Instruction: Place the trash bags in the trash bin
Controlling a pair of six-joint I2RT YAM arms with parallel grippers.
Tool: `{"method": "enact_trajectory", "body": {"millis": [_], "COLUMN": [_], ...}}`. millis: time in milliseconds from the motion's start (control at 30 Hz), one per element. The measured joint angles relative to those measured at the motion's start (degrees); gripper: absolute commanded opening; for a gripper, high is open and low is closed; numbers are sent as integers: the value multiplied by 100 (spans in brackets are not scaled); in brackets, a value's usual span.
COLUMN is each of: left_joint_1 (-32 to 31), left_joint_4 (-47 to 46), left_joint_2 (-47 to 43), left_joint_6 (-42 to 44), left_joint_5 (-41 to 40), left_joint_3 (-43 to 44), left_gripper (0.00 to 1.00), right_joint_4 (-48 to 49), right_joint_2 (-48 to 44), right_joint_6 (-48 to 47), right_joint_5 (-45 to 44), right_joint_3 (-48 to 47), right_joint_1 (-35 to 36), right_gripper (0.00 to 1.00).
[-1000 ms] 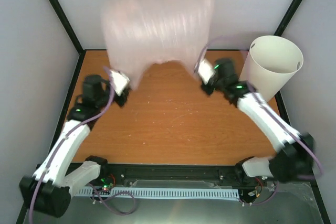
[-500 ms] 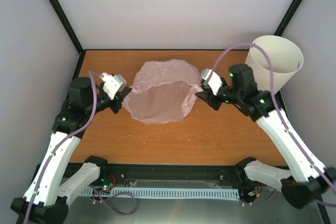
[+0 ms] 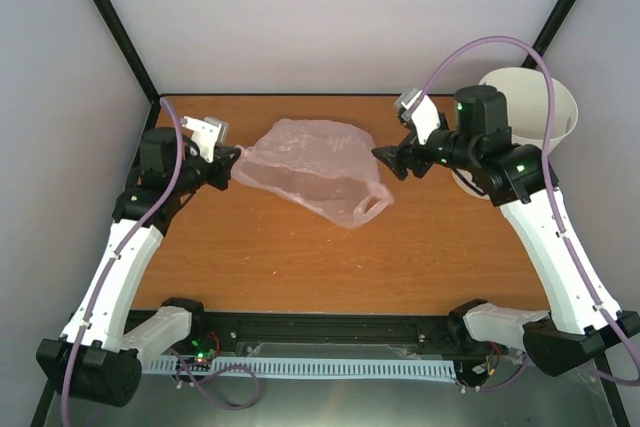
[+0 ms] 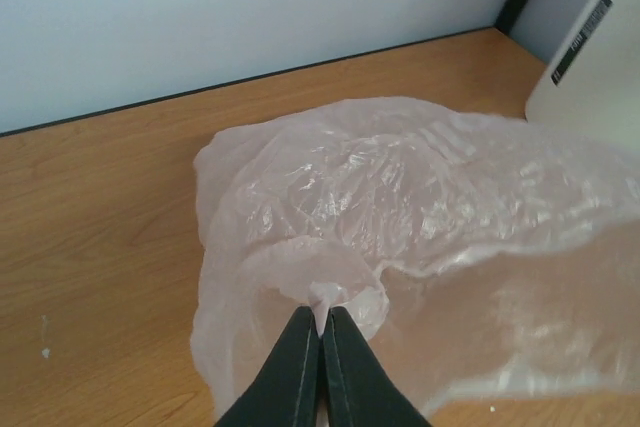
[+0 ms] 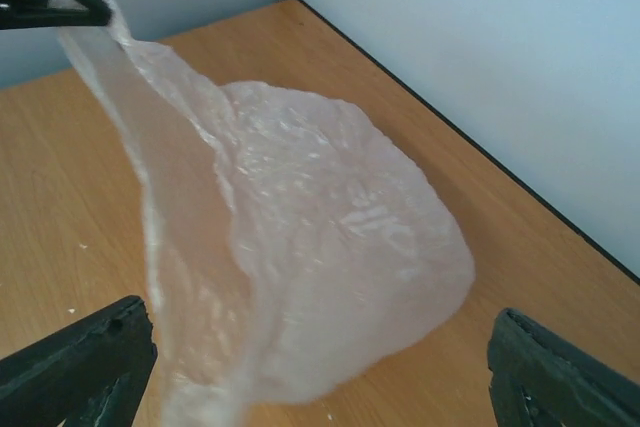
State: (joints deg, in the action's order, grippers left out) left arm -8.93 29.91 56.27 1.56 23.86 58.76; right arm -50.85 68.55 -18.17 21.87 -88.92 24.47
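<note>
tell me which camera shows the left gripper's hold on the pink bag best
Left wrist view: the left gripper sits bottom centre, shut on a tuft of the pink trash bag. The top view shows the pinch small, at the bag's left edge. The right wrist view catches only its dark tip holding the bag's corner, top left.

The right arm [image 3: 500, 152] hides the lower part of the trash bin [image 3: 565, 117]. The right wrist view's bottom edge cuts off the trash bag [image 5: 320, 247].

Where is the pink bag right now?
In the top view, the pink bag hangs over mid-table, its left corner pinched by the left gripper, left of the open right gripper and the bin.
</note>
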Motion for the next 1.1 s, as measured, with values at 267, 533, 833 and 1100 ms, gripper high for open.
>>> {"method": "enact_trajectory", "body": {"millis": [267, 533, 833, 1100], "left_joint_1": [81, 83, 92, 155], "left_joint_4": [-249, -341, -356, -424], "left_joint_2": [131, 131, 129, 98], "left_joint_6": [-411, -518, -560, -629], "left_joint_5": [-87, 4, 90, 133], "left_joint_3": [7, 7, 7, 7], "left_gripper": [1, 1, 1, 1], "right_joint_4": [-411, -549, -822, -1128], "right_joint_2": [761, 1779, 2524, 2953], "right_joint_6": [295, 535, 490, 302], "right_joint_5": [-125, -667, -1016, -1189], "right_joint_3": [-901, -1849, -2245, -2280], "right_joint_1": [-1333, -2564, -3182, -3189], "right_gripper": [79, 73, 66, 56]}}
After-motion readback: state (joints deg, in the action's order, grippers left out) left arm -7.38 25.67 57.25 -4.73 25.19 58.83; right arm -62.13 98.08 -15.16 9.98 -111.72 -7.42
